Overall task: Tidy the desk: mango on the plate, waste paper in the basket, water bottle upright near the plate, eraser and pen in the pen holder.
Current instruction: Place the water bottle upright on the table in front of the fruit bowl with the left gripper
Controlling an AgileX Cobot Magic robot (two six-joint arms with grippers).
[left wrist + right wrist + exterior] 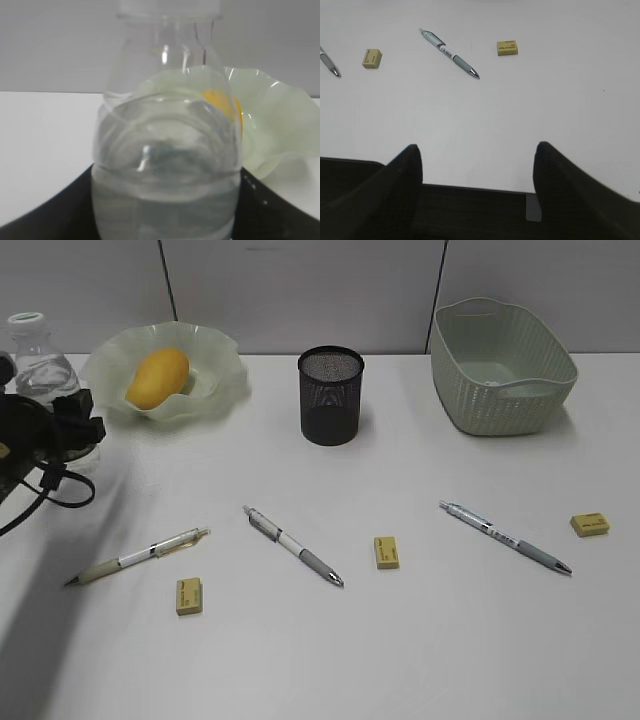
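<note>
Beside the plate (pixel 165 375), the left gripper (pixel 45 435) grasps the upright bottle (pixel 165 165) to set it there. The right gripper (pixel 477 165) hangs released over bare desk (pixel 545 110).

Office desk (pixel 420 640): grey partition panels (pixel 300 290), pens, erasers, mesh pen holder (pixel 330 395)

Even, bright diffuse lighting, soft short shadows beside pen holder (pixel 331 395) and basket (pixel 503 365), broad grey arm shadow lower left on table (pixel 420 640), water bottle (pixel 167 165) blurred at close range.

Black arm (pixel 45 435) (looped cables)
</note>
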